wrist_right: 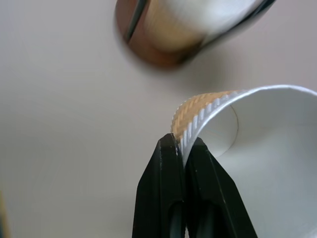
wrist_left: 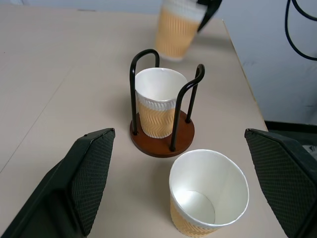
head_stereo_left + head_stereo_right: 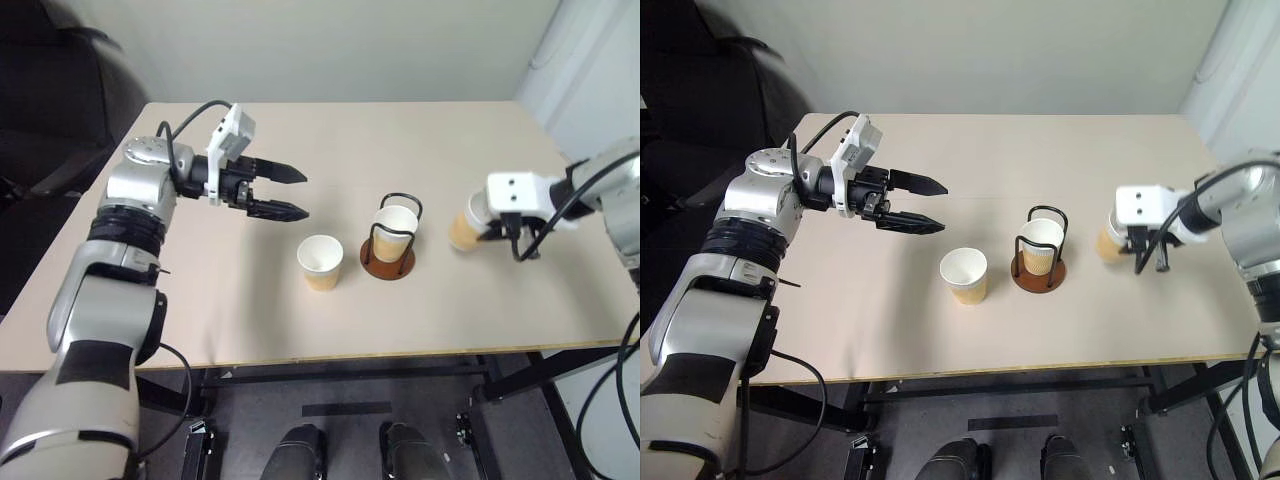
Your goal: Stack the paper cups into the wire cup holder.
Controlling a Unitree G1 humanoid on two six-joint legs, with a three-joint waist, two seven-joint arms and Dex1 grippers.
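A pale beige table (image 3: pixel 250 300) with a thin light wood edge carries two things directly on its top. Near the middle stands a wire cup holder (image 3: pixel 388 262), a round reddish-brown base with two upright black wire loops, with one paper cup (image 3: pixel 394 232) seated inside it. Just beside the holder, towards the robot's left, a second paper cup (image 3: pixel 320 262) stands upright, open end up.
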